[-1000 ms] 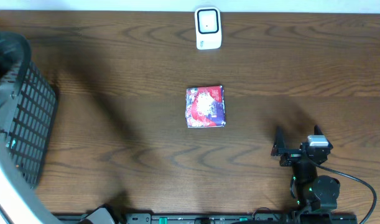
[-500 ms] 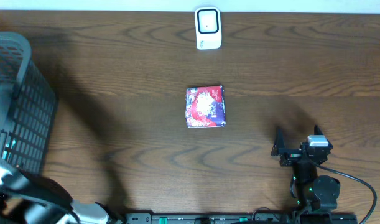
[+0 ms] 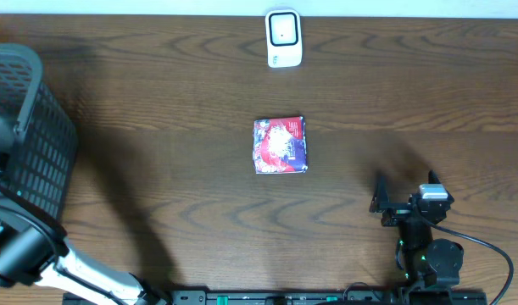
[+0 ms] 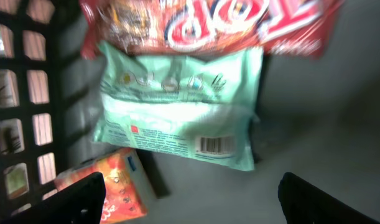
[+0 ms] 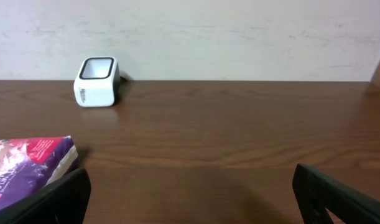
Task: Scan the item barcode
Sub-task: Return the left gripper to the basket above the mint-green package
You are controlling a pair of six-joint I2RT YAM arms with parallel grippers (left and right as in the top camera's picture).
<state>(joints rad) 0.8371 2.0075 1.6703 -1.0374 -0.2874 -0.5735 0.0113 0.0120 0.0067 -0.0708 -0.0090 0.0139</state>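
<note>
Seen from overhead, a dark wood-grain surface (image 3: pixel 157 102) carries a white barcode scanner (image 3: pixel 283 38) at the middle of its far edge. A red and purple packet (image 3: pixel 281 145) lies flat near the centre of the surface, well apart from the scanner and from both arms. A black mesh basket (image 3: pixel 30 144) stands at the left edge.

The left arm (image 3: pixel 38 254) reaches from the lower left corner toward the basket. Its wrist camera looks down into the basket. The left end effector (image 4: pixel 193 186) is released, with its two dark fingers (image 4: pixel 84 199) spread wide at the bottom corners of the view and touching none of the items below. Under it lies a mint-green packet (image 4: pixel 183 109) with a printed barcode (image 4: pixel 216 144) facing up near its lower right corner. A red packet (image 4: pixel 202 25) with large white lettering overlaps the top edge of the mint-green one. An orange packet (image 4: pixel 109 186) lies at the lower left, beside the gridded basket wall (image 4: pixel 28 93). This view is slightly blurred.

The right arm sits at the lower right of the surface. The right end effector (image 3: pixel 405 182) is also released, jaws wide and holding nothing. Its wrist camera looks level across the surface, showing the scanner against a pale wall (image 5: pixel 239 31) and a corner of the red and purple packet at the left.
</note>
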